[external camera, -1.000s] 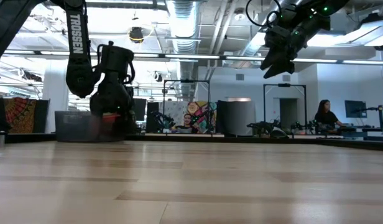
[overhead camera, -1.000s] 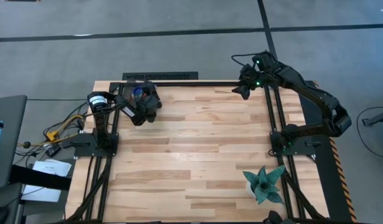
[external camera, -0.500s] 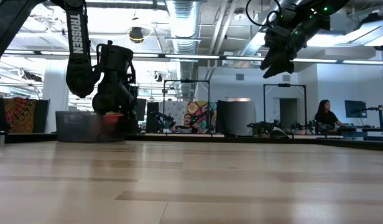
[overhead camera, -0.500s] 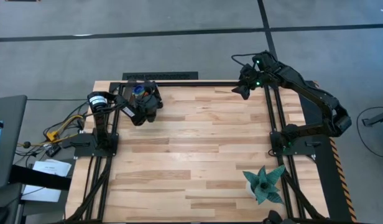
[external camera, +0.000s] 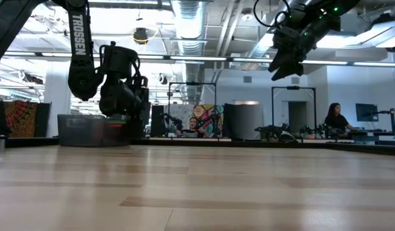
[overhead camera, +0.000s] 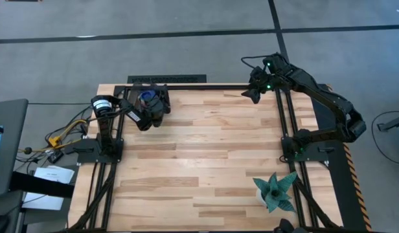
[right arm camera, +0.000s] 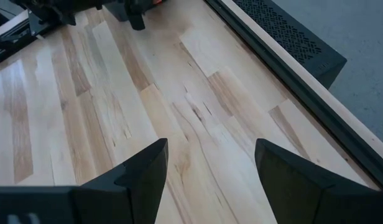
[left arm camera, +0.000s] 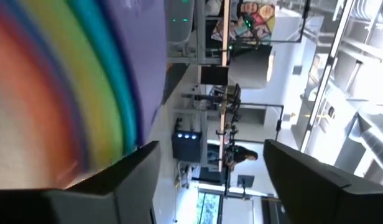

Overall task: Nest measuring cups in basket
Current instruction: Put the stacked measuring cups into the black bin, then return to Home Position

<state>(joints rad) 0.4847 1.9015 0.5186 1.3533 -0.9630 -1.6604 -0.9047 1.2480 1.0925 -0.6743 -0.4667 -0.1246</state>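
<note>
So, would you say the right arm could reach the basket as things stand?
Probably not easily. The right hand hangs open, high at the table's far right corner, while the basket sits at the far left corner, and the left hand is right over it, crowding the approach.

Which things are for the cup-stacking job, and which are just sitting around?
For the job: stacked measuring cups, dark grey basket, left gripper above it.
Just lying about: teal spiky plant, black metal frame, right gripper waiting at the far edge.
</note>
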